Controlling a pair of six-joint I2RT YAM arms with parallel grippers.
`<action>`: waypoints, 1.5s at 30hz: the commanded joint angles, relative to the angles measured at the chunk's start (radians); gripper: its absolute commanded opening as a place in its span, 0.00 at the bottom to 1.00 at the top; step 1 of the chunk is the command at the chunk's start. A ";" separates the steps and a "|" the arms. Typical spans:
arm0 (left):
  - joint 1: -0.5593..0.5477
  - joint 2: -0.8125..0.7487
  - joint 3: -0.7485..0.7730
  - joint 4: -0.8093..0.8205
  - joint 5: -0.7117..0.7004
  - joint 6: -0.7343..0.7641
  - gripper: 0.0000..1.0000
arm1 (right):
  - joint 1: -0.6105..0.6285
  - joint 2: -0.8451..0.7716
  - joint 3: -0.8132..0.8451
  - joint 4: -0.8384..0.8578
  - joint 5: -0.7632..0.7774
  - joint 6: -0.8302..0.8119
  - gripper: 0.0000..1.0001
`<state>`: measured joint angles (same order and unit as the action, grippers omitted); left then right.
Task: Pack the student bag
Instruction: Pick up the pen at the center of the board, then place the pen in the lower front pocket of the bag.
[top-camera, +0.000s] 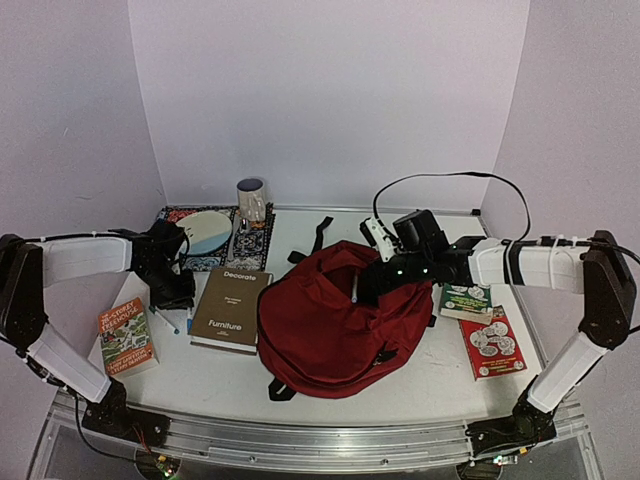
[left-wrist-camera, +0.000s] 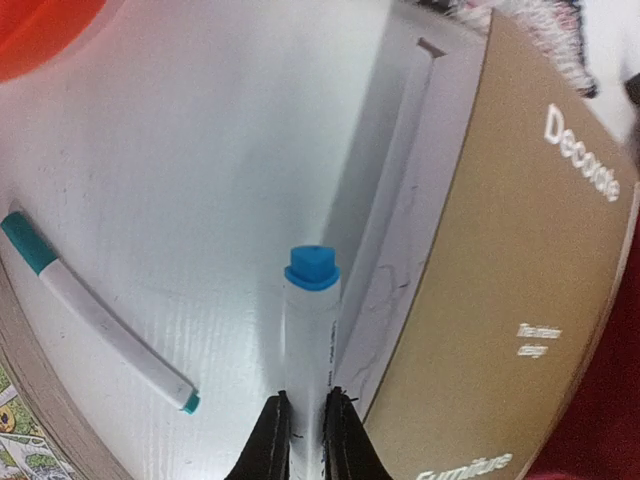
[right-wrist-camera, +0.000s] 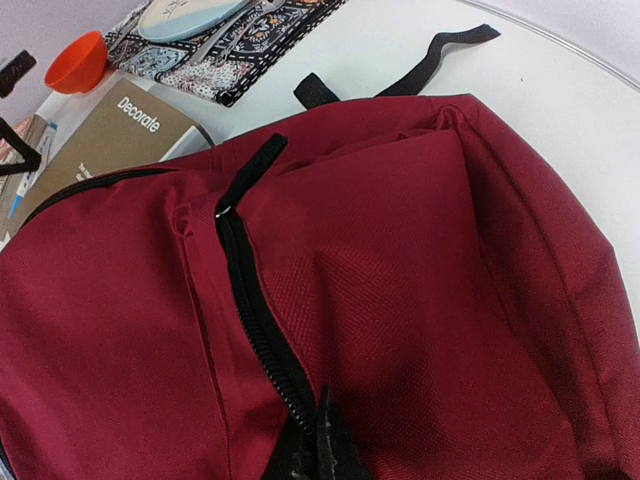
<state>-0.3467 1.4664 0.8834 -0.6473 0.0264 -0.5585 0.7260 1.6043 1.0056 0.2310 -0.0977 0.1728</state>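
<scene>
On the white table (top-camera: 430, 375) the student bag (top-camera: 330, 320) is laid flat between the two arms, right of centre, with its zip (right-wrist-camera: 250, 310) turned upward, so that the opening can be reached from above. The zip is seen open, with the bag's mouth gaping beside the right gripper; packing is judged barely begun. Just left of the bag a brown book (top-camera: 232, 310) titled "Decorate" is laid flat, its long edge close to the red fabric, presumably awaiting its turn. The right gripper (right-wrist-camera: 318, 445) is set down on the top of the bag with its jaws clenched on the black zip line; whether the slider itself or only the tape is pinched cannot be told. This hold is judged to be meant for steadying the soft fabric or drawing the opening apart. The left gripper (left-wrist-camera: 305, 425) is lowered beside the book's left edge, its jaws grasping a blue-capped marker (left-wrist-camera: 312, 310) by the barrel, cap pointing away, probably for carrying to the bag. A teal-capped pen (left-wrist-camera: 100, 320) is left lying on the table nearby, apart from the marker.
</scene>
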 joint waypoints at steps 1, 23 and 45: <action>-0.006 -0.074 0.105 0.004 0.144 -0.023 0.00 | 0.025 -0.039 0.041 -0.021 0.025 -0.018 0.00; -0.078 -0.145 0.199 -0.085 -0.048 -0.034 0.00 | 0.051 -0.050 0.063 -0.027 0.038 -0.016 0.00; -0.477 0.195 0.337 0.339 0.282 -0.179 0.00 | 0.092 -0.043 0.091 -0.027 0.043 -0.009 0.00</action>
<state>-0.7921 1.6037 1.1417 -0.4133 0.2640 -0.7151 0.8008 1.5948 1.0466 0.1940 -0.0558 0.1684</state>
